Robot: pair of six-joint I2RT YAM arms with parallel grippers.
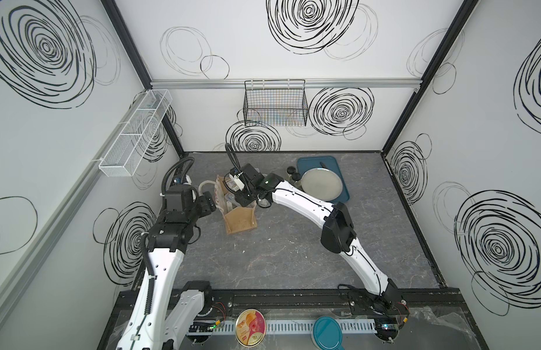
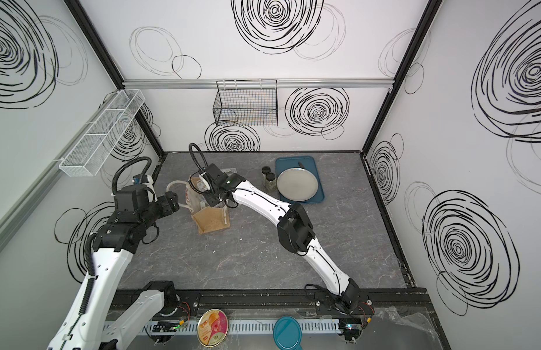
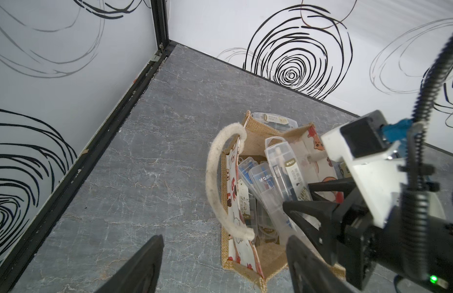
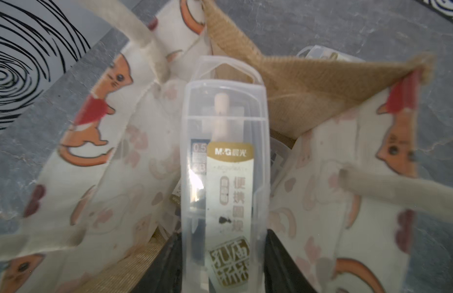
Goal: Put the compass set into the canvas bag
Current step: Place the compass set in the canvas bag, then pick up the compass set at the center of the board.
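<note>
Clamping the right tool (image 4: pixel 221 263) tight on the lower end of the compass set (image 4: pixel 225 165), a clear plastic case with a gold-and-white label. Holding that case tilted over the open mouth of the canvas bag (image 4: pixel 309 83), far end pointing toward the burlap end wall; touching the contents below or not, cannot tell. Working over the canvas bag (image 1: pixel 240 221) (image 2: pixel 213 222), standing upright on the grey marbled bench (image 1: pixel 293 257) just left of the frame's middle in both top views.

Hovering the left tool (image 1: pixel 210 206) spread wide and empty just left of the bag in the frame, close to a white rope handle (image 3: pixel 215 177). Seeing from the left wrist the right tool (image 3: pixel 309 197) pinching the compass set (image 3: pixel 283 165) above several more clear cases (image 3: pixel 261 182) packed inside, some with blue labels. Showing one further case (image 3: pixel 276 121) past the bag's far end wall; inside or outside, cannot tell.

Sitting right of the bag and well apart, above the frame's middle: a blue tray (image 1: pixel 339 166) carrying a round grey plate (image 1: pixel 322 185), with two dark-lidded jars (image 1: pixel 295 175) just beside its left edge. Hanging on the back wall, a black wire basket (image 1: pixel 275 103); on the left wall, a white mesh basket (image 1: pixel 136 130). Lying at the bottom edge of the frame, a round printed tin (image 1: pixel 250 327) and a teal round lid (image 1: pixel 327 333).
</note>
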